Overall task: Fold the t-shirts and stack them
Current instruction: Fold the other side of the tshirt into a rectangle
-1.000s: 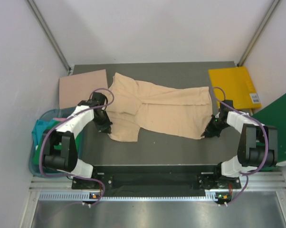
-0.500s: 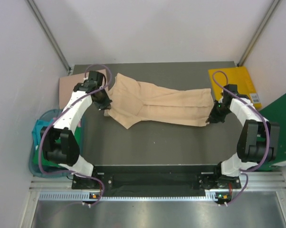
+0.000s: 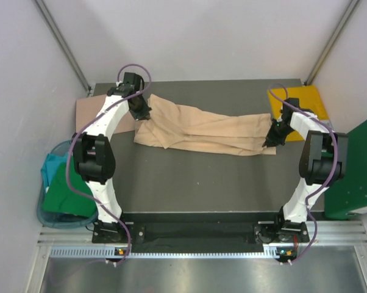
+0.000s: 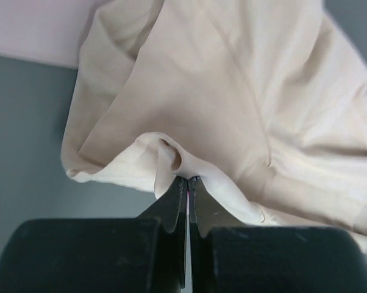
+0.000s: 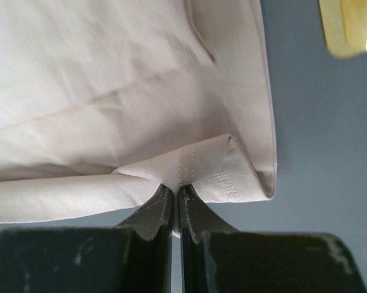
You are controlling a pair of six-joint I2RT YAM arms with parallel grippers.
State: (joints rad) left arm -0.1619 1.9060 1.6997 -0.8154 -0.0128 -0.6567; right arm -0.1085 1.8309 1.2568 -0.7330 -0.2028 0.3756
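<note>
A beige t-shirt (image 3: pixel 202 129) lies folded lengthwise across the far half of the dark table (image 3: pixel 202 177). My left gripper (image 3: pixel 142 114) is shut on its left end; in the left wrist view the jaws (image 4: pixel 188 179) pinch a fold of the beige cloth (image 4: pixel 244 91). My right gripper (image 3: pixel 270 140) is shut on the shirt's right end; in the right wrist view it (image 5: pixel 176 188) pinches a stitched hem of the shirt (image 5: pixel 110 91). A pink flat sheet (image 3: pixel 95 110) lies at the table's far left. Green (image 3: pixel 67 195) and teal (image 3: pixel 50 168) shirts sit in a bin at the left.
A yellow flat packet (image 3: pixel 302 110) lies at the far right corner, also showing in the right wrist view (image 5: pixel 351 24). A green box (image 3: pixel 354 177) stands off the right edge. The clear bin (image 3: pixel 43 213) sits off the left edge. White walls enclose the table.
Both grippers have carried the shirt's near edge away from me, folding it over the far half. The shirt is now a narrower strip, further back on the table.
</note>
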